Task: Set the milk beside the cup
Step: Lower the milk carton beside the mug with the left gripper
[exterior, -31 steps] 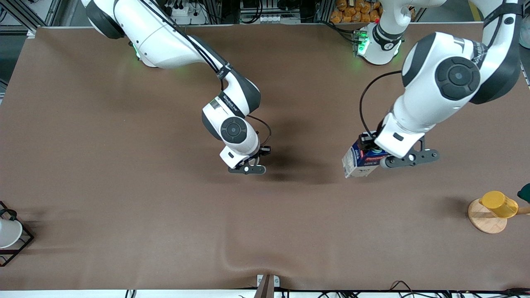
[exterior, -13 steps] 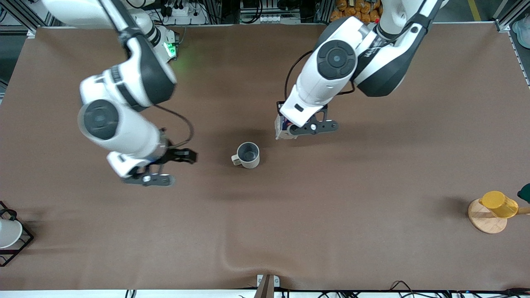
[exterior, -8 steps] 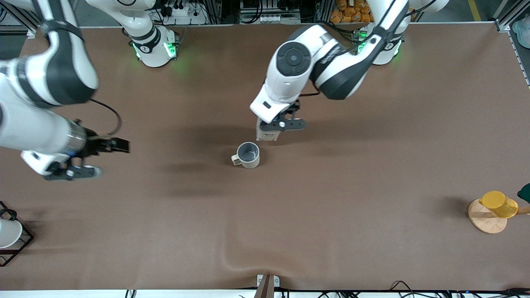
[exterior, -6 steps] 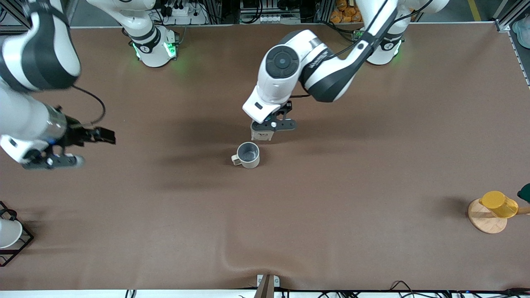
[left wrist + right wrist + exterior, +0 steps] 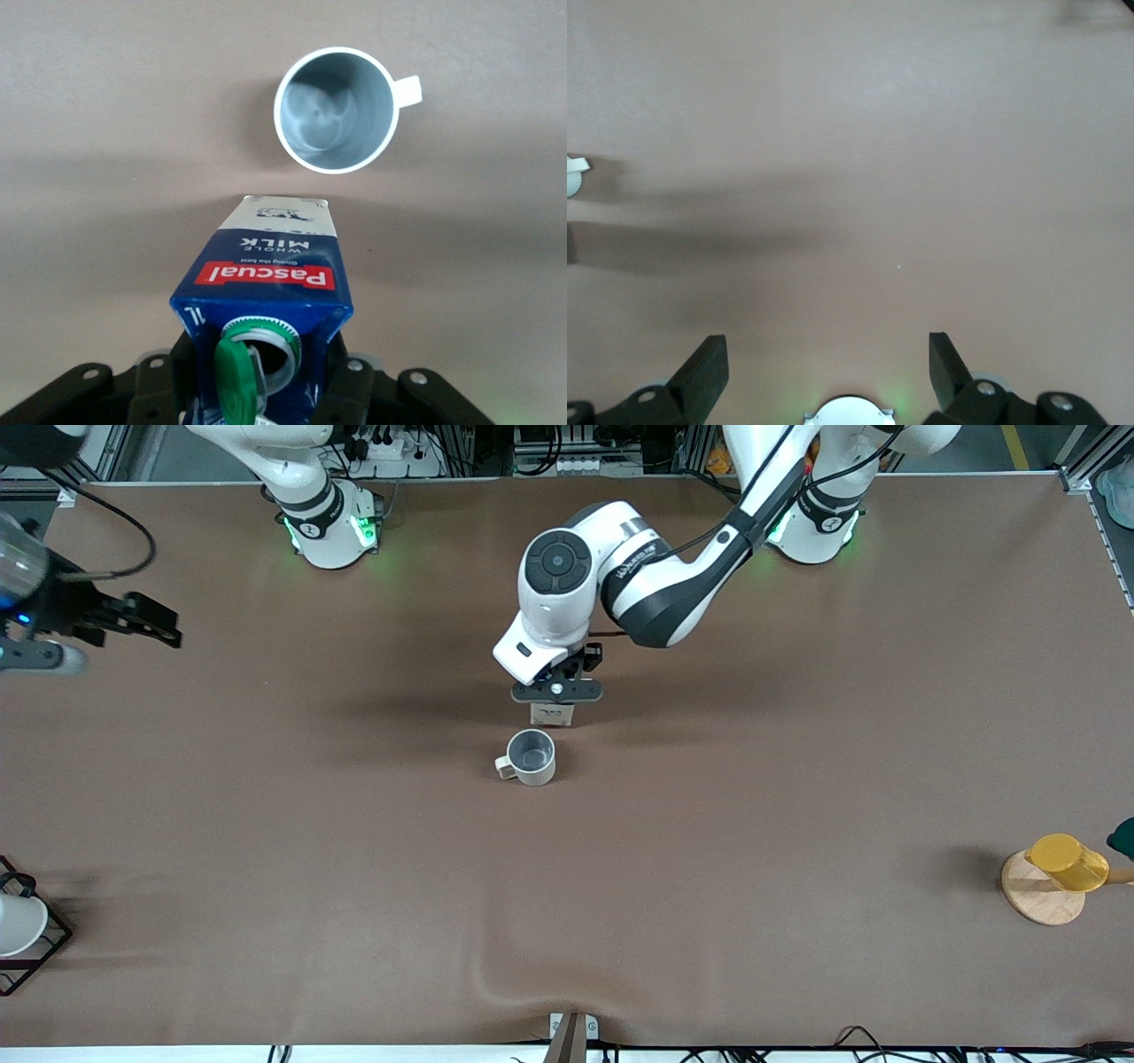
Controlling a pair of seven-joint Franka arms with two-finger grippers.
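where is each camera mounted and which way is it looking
Front: high across the table, facing both arms; left tool holds the milk beside the cup.
Left wrist: on the left arm, looking down at milk and cup, both shared with front.
Right wrist: looks down at table; open right tool fingers show.

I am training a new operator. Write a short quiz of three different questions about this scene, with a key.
1. True or false: the left gripper holds the milk.
2. The cup is: A) upright, B) tipped over, C) on the milk.
3. Fill in: the right gripper is ____.

Key: 1 true; 2 A; 3 open, with only bare table under it, toward the right arm's end.
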